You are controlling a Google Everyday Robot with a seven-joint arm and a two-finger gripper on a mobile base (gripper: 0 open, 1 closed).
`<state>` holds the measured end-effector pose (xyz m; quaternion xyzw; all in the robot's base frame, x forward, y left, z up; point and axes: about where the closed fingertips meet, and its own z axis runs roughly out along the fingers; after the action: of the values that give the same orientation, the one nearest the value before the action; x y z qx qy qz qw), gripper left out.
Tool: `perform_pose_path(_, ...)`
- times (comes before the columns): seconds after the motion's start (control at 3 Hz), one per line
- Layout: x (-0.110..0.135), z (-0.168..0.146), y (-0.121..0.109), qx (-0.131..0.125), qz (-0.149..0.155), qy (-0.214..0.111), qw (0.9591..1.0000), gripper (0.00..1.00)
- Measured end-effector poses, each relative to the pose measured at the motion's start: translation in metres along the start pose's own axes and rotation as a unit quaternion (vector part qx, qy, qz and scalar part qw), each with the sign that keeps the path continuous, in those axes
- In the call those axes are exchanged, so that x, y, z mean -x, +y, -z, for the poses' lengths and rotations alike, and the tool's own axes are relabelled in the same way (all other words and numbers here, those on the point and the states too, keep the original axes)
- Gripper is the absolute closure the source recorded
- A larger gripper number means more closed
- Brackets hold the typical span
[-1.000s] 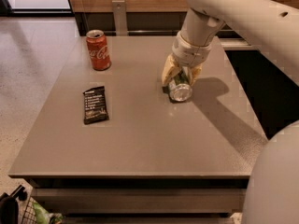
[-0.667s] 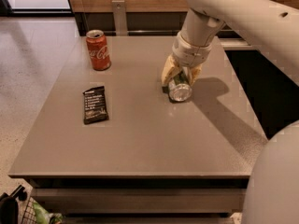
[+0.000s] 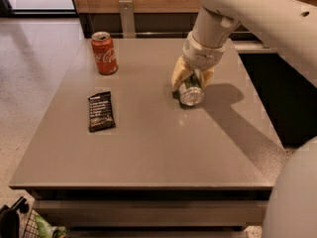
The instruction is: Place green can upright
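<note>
The green can (image 3: 191, 92) lies on its side on the grey table (image 3: 148, 143), right of the middle, its silver end facing the front edge. My gripper (image 3: 191, 79) reaches down from the upper right. Its yellowish fingers (image 3: 179, 75) stand on either side of the can's body, closed around it. Most of the can's green body is hidden by the fingers.
A red cola can (image 3: 104, 53) stands upright at the table's back left. A dark snack bar (image 3: 101, 111) lies flat on the left half. My arm (image 3: 233, 14) crosses the upper right. A dark gap lies right of the table.
The can's silver end has tipped slightly within the gripper; the gripper stays at the same spot on the can.
</note>
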<state>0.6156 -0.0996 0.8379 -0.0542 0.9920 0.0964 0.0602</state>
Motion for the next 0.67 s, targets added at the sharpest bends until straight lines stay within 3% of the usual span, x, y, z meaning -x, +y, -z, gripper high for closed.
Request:
perform_pose_path(0.33, 0.0, 0.019, -0.004, 0.002, 0.011, -0.037, 0.9993, 1.0)
perform_pose_path(0.67, 0.008, 0.047, -0.001, 0.021, 0.043, -0.108, 0.993, 1.0)
